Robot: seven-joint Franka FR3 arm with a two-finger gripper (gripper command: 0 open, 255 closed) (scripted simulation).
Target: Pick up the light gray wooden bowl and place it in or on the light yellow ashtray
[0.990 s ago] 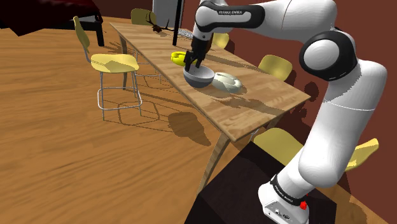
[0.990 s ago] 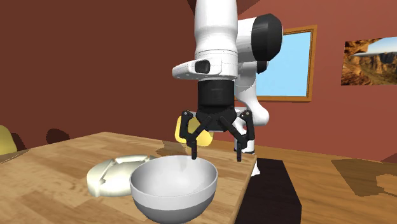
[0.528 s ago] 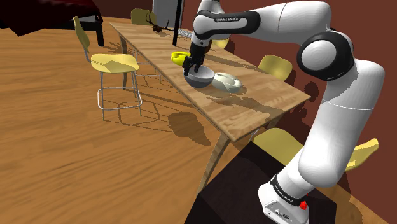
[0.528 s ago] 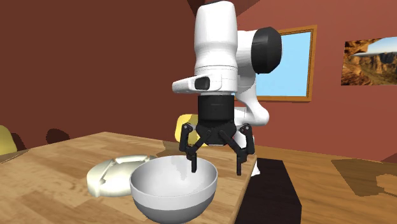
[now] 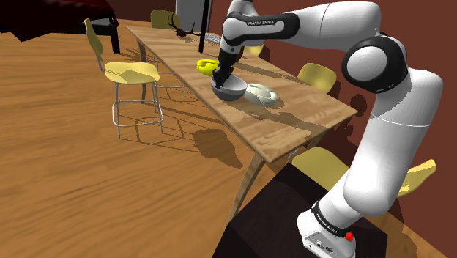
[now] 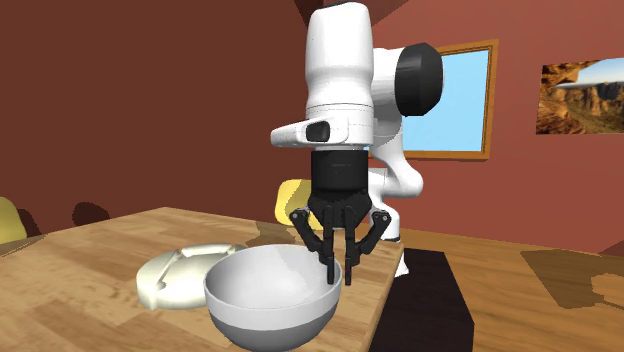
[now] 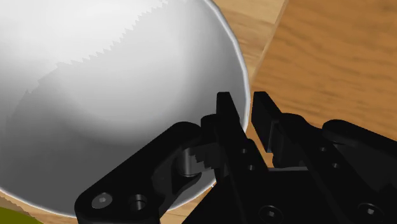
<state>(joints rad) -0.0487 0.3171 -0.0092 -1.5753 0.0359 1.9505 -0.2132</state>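
A light grey bowl (image 5: 231,88) (image 6: 270,300) (image 7: 108,95) rests on the wooden table (image 5: 293,121). Its inside is white and its base darker. My gripper (image 5: 220,78) (image 6: 338,272) (image 7: 245,113) comes straight down on the bowl's rim at the side towards the table edge. One finger is inside the bowl and the other outside, but the gripper is not yet shut on the rim. A pale yellowish ashtray (image 5: 262,94) (image 6: 180,273) with notched edges lies right beside the bowl, touching or nearly touching it.
A bright yellow object (image 5: 206,67) lies on the table just beyond the bowl. A yellow stool (image 5: 130,73) stands by the table's long side, and yellow chairs (image 5: 317,75) line the wall side. The table edge (image 6: 382,295) runs close by the bowl.
The fingers stood wide apart above the bowl a second ago. The hand came down a little, and the fingers have now drawn closer around the bowl's rim. The bowl has not moved.
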